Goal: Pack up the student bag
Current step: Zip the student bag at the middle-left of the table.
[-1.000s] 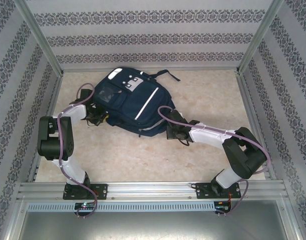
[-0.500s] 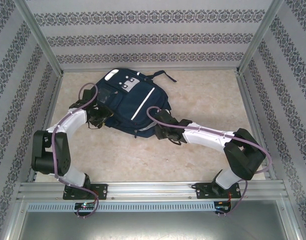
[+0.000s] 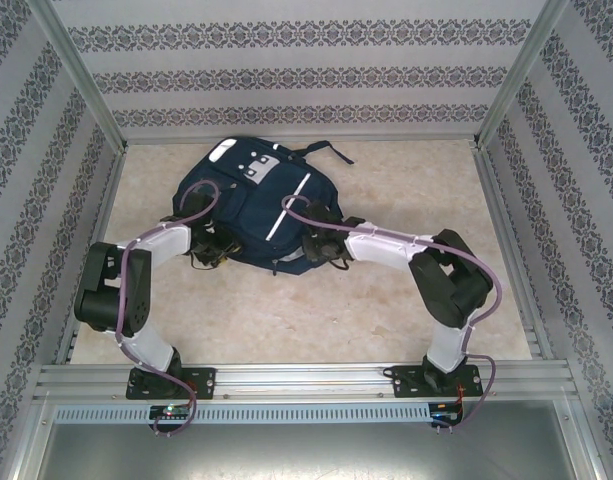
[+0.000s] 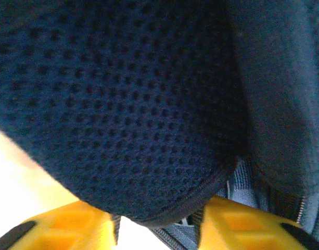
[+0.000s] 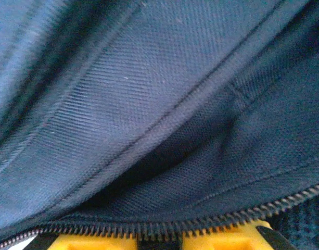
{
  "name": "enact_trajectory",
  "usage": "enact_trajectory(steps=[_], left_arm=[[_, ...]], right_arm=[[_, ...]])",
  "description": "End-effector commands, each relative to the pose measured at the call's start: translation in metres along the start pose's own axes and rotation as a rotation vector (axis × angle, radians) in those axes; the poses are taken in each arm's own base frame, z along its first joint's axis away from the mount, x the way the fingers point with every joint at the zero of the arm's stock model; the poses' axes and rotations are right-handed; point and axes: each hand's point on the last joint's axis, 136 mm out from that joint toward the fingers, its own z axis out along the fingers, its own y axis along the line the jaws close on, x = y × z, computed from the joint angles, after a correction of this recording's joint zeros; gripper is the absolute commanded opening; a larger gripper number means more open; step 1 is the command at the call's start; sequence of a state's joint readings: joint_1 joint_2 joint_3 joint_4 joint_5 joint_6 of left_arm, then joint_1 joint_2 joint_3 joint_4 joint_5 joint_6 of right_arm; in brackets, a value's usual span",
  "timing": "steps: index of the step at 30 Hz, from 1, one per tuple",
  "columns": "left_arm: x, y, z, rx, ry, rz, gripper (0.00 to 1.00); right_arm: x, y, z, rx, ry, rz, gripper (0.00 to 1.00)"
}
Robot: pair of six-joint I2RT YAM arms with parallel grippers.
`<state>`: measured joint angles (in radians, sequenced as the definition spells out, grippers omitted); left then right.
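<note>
The student bag (image 3: 256,200), a big navy backpack with a white stripe and grey patches, lies flat at the back middle of the table. My left gripper (image 3: 212,246) is at its near-left edge. In the left wrist view the yellow fingers (image 4: 71,229) stand apart, and the bag's mesh edge (image 4: 164,208) hangs between them with a bright gap on the left side. My right gripper (image 3: 316,246) presses on the near-right edge. Its fingertips (image 5: 221,239) leave a narrow dark gap, and the bag's zipper (image 5: 201,221) runs across them. Whether they pinch fabric is hidden.
The beige table (image 3: 386,310) is enclosed by patterned walls and aluminium posts (image 3: 81,75). A dark strap (image 3: 331,150) trails from the bag's top right. A metal rail (image 3: 306,380) carrying both arm bases runs along the near edge.
Both arms have moved slightly inward along the bag's near edge. The bag lies in almost the same place.
</note>
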<state>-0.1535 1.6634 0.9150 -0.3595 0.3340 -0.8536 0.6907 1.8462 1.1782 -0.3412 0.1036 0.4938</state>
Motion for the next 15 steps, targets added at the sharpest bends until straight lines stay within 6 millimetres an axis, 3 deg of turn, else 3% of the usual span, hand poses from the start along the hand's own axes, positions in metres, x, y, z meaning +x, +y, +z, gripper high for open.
enact_trajectory(steps=[1, 3, 7, 11, 15], left_arm=[[0.020, -0.001, 0.015, -0.035, 0.019, 0.031, 0.34], [0.026, -0.002, 0.019, -0.050, 0.017, 0.027, 0.29], [0.034, -0.003, 0.025, -0.049, 0.020, 0.009, 0.28], [0.035, -0.005, 0.028, -0.052, 0.031, 0.007, 0.28], [0.035, -0.007, 0.030, -0.054, 0.043, 0.014, 0.28]], right_arm=[[-0.007, -0.023, 0.015, 0.053, 0.040, -0.027, 0.27], [-0.009, -0.026, 0.012, 0.059, 0.039, -0.034, 0.27], [-0.010, -0.012, -0.013, 0.011, -0.016, -0.031, 0.33], [0.004, 0.017, -0.036, -0.065, -0.066, -0.043, 0.37], [0.021, 0.050, -0.038, -0.127, -0.064, -0.066, 0.37]])
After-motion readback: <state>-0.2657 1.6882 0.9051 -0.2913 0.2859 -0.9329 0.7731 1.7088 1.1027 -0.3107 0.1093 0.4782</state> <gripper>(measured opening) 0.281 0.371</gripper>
